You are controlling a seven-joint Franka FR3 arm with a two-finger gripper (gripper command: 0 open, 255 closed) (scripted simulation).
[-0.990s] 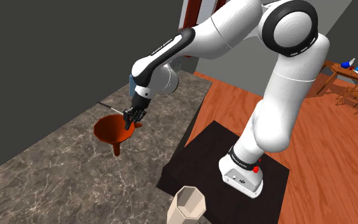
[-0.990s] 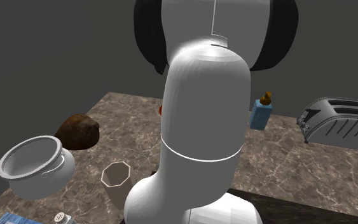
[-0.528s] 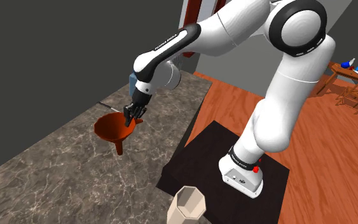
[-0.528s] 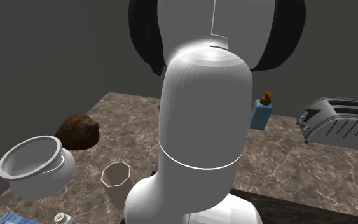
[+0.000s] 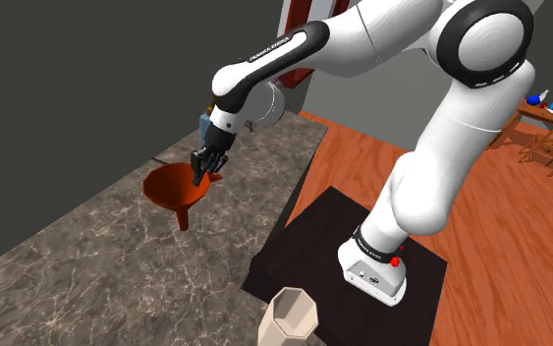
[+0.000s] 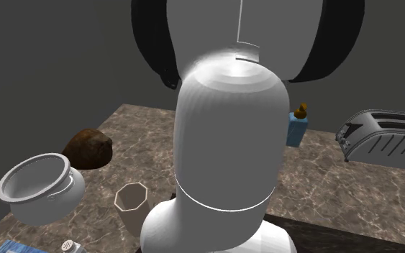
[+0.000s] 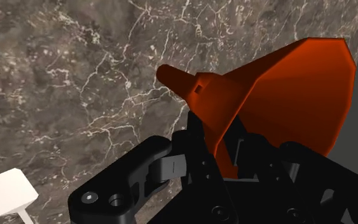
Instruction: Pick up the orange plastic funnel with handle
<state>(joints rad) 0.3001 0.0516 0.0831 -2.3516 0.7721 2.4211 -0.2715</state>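
One orange funnel [image 5: 168, 187] hangs pinched at its rim in the tool [image 5: 202, 176], seemingly off the counter [image 5: 87, 265].

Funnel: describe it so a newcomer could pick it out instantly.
In the shoulder view, find the marbled counter along the grey wall. Toward its far end the black gripper clasps the funnel. It is the one orange-red cone there, wide mouth up, spout down, unlike the pale faceted cup.

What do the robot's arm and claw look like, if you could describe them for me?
The arm is glossy white, built of rounded tubular links with dark grey rings at the joints. A black band with white lettering runs along the forearm, and a red button sits near its base. The claw is all black and blocky.
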